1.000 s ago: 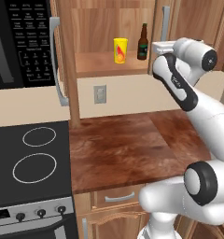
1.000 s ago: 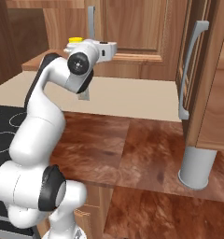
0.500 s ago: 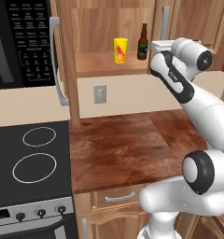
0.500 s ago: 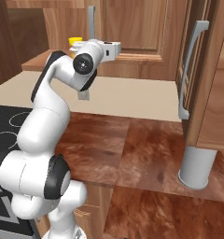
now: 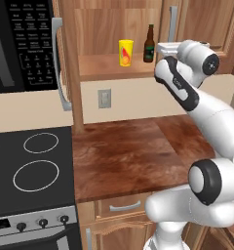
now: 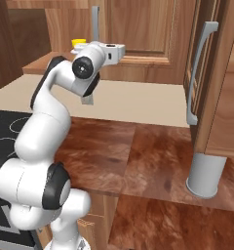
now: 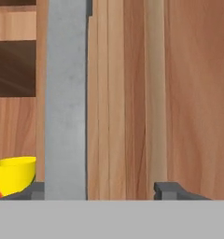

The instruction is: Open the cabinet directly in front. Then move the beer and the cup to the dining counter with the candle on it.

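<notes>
the left door of the cabinet [image 5: 65, 53] already stands open, and the hand [image 7: 99, 191] is raised to the right door's silver bar handle [image 7: 66, 100], its two fingertips astride the bar, parted and not yet pinching it. the yellow cup [image 5: 126, 52] and beer bottle [image 5: 148, 44] wait on the shelf, side by side. next it likely needs to clamp the bar and pull outward.
</notes>
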